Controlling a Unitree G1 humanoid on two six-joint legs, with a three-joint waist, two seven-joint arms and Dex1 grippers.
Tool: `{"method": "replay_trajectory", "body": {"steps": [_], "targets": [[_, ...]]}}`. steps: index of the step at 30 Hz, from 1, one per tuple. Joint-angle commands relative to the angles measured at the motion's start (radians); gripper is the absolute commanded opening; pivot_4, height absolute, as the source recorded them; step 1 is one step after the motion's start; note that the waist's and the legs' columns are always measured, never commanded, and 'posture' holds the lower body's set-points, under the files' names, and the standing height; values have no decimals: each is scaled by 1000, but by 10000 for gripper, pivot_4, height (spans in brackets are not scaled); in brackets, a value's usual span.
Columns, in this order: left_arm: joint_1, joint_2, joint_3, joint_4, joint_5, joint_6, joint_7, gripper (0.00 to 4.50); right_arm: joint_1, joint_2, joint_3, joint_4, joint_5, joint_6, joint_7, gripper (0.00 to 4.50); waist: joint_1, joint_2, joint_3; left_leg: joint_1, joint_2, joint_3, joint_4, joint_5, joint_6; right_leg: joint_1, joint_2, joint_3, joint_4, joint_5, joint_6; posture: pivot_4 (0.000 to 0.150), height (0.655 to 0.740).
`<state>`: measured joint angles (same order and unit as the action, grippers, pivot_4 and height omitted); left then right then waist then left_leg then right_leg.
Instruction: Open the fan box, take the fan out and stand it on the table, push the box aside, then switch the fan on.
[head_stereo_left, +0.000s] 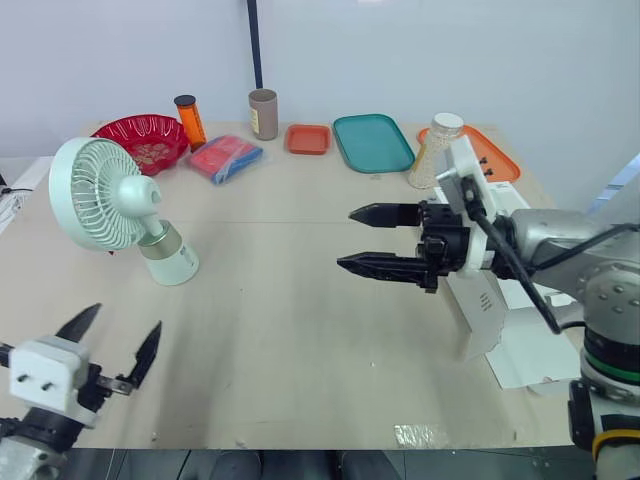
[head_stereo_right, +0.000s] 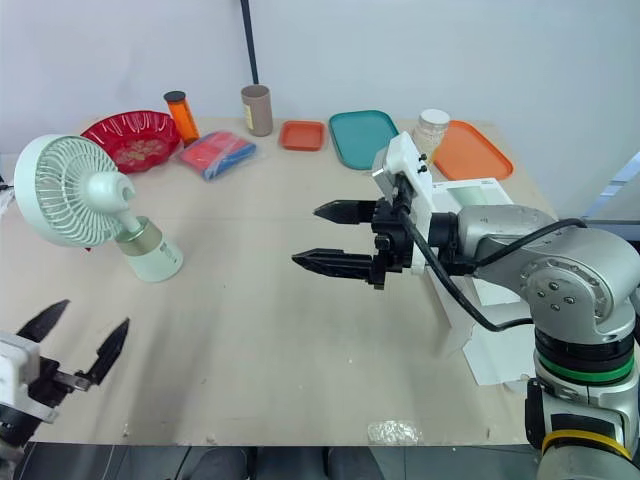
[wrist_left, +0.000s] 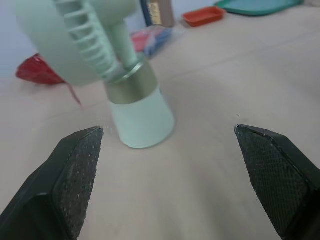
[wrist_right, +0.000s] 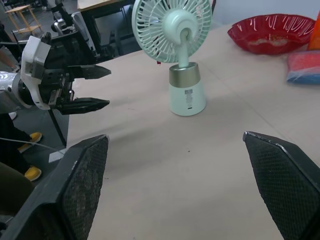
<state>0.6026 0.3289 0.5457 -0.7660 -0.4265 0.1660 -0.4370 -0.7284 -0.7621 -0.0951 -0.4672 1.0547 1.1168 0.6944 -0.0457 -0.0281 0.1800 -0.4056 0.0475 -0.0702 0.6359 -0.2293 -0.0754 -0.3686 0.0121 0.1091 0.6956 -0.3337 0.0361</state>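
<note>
Fan (head_stereo_left: 110, 200) upright on table (head_stereo_left: 300, 340) left, box (head_stereo_left: 485, 310) right, trays (head_stereo_left: 372, 142) behind.

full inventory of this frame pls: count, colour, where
fan: 1, pale green, table left
fan box: 1, white, right edge
bowl: 1, red, back left
bottle: 1, orange, beside bowl
packet: 1, red-blue, beside bottle
tube: 1, brown, back centre
small tray: 1, orange, back centre
long tray: 1, teal, back right
large tray: 1, orange, back right
jar: 1, white-lidded, by large tray
left gripper: 1, black, open, front left
right gripper: 1, black, open, mid-right
</note>
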Motion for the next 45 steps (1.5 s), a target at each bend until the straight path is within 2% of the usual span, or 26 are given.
{"method": "replay_trajectory", "body": {"steps": [1, 6, 9, 19, 31, 41, 42, 44, 45], "targets": [[-54, 52, 89, -9, -80, 48, 34, 45000, -28, 7, 3, -12, -15, -26, -11, 44036, 0, 0, 0, 0, 0, 0, 0, 0, 0, 0, 0, 0, 0, 0, 0, 1500, 7400], [-175, 158, 157, 37, -165, 137, 52, 45000, -27, 0, 40, -33, -71, -50, -7, 44036, 0, 0, 0, 0, 0, 0, 0, 0, 0, -1, 0, -1, 1, 0, 0, 1500, 7400], [-198, 182, 189, 62, -194, 164, 61, 45000, -21, 9, 39, -50, -62, -46, -16, 44036, -4, 0, 0, -1, 0, 1, 0, 0, -1, -1, 0, 0, 1, 0, 0, 1500, 7400], [-319, 174, 169, 96, -171, 210, 165, 45000, -19, 22, 49, -64, -67, -43, -34, 44036, -2, -1, 0, -1, 1, 0, 0, 0, -1, -2, 0, -1, 1, 0, -1, 1500, 7400], [-529, 178, 46, 229, -166, 232, 182, 45000, 2, 28, 43, -93, -74, -47, -60, 44036, -1, -1, 0, -1, 1, 0, 0, 0, -1, -2, 0, -1, 1, 0, -1, 1500, 7400], [-549, 170, 46, 231, -166, 238, 188, 45000, 25, 33, 39, -110, -68, -46, -84, 44036, -1, -1, 0, -1, 1, 0, 0, 0, -1, -2, 0, -1, 2, 0, -1, 1500, 7400], [-548, 170, 48, 233, -166, 238, 190, 39663, 26, 33, 39, -110, -68, -46, -84, 45000, -1, -1, 0, -1, 1, 0, 0, 0, -1, -2, 0, -1, 2, 0, -1, 1500, 7400], [-544, 170, 52, 235, -165, 236, 190, 36065, 28, 33, 40, -110, -68, -49, -85, 45000, -1, -1, 0, -1, 1, 0, 0, 0, -1, -2, 0, -1, 2, 0, -1, 1500, 7400], [-543, 171, 52, 235, -165, 236, 189, 30581, 28, 34, 40, -110, -68, -49, -86, 45000, -1, -1, 0, -1, 1, 0, 0, 0, -1, -2, 0, -1, 2, 0, -1, 1500, 7400]]}}
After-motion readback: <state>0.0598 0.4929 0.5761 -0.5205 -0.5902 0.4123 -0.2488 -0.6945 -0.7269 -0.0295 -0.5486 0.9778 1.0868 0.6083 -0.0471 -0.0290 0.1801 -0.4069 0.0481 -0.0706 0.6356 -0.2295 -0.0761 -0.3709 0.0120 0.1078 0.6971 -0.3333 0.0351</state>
